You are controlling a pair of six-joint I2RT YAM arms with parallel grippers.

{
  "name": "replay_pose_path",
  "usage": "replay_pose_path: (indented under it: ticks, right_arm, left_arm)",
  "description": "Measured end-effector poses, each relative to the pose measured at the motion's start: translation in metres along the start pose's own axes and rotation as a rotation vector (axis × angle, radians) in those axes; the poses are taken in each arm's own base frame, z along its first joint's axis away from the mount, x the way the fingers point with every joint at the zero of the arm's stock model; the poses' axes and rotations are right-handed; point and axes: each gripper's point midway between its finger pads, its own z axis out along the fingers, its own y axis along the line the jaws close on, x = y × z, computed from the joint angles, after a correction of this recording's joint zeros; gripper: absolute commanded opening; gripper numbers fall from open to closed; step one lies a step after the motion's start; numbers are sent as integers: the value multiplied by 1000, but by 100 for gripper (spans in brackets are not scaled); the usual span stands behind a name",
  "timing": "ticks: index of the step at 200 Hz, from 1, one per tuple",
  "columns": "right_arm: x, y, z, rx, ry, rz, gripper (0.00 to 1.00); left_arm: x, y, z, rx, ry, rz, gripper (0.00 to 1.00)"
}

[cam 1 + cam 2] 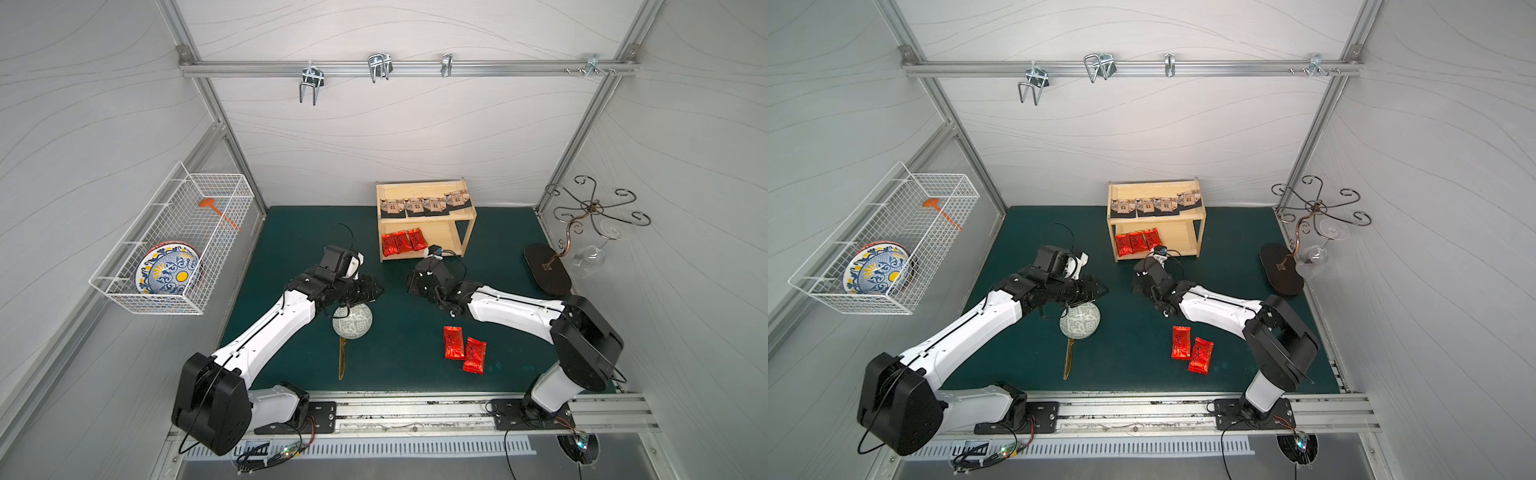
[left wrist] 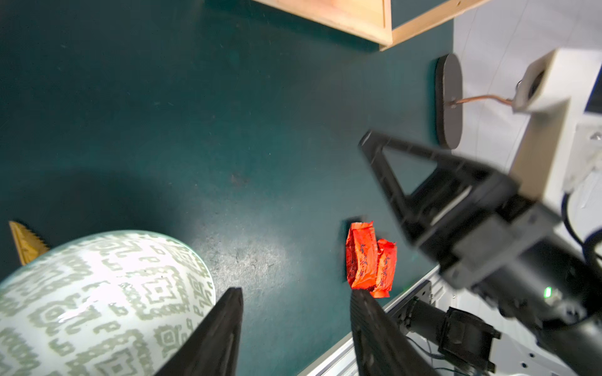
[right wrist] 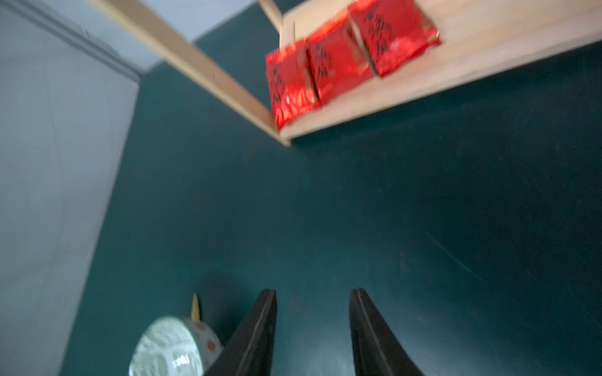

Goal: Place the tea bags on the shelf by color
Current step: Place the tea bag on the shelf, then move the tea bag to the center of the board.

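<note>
Red sachets (image 3: 335,62) — dark brush-style characters, too blurred to read; nothing else legible.

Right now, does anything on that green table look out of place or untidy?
Yes: two red tea bags lie loose on the mat near the front edge, while three red ones sit on the lower tier of the shelf. On the top tray, the rightmost beige packet is tilted, unlike its neighbours.

Bare mat (image 1: 395,332) runs up the middle between the left arm (image 1: 282,316) and right arm (image 1: 511,311) to the shelf (image 1: 468,235). Its lower tier is free on the right; three red sachets (image 1: 402,242) fill the left. A jar (image 1: 355,326) and knife (image 1: 342,361) near left, two loose sachets (image 1: 453,343) near right, a glass stand (image 1: 546,270) far right.
</note>
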Motion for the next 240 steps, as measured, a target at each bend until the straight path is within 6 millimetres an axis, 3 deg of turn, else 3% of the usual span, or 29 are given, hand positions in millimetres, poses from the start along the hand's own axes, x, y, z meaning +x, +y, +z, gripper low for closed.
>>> replay_pose_path:
  ticks: [36, 86, 111, 190, 240]
  right_arm:
    - [48, -23, -33, 67, 157, -197, 45]
    - [94, -60, -83, 133, 279, -333, 52]
    - [99, -70, -95, 148, 298, -344, 62]
    - [120, -87, -106, 259, 423, -357, 91]
    - [127, -88, -109, 265, 456, -321, 93]
  left_arm:
    - [17, -3, 20, -31, 65, 18, 58]
    - [39, -11, 45, -41, 143, 38, 62]
    - [38, -15, 47, -26, 136, 46, 64]
    - [38, -16, 46, -18, 127, 50, 75]
    - [43, -12, 45, -23, 133, 49, 77]
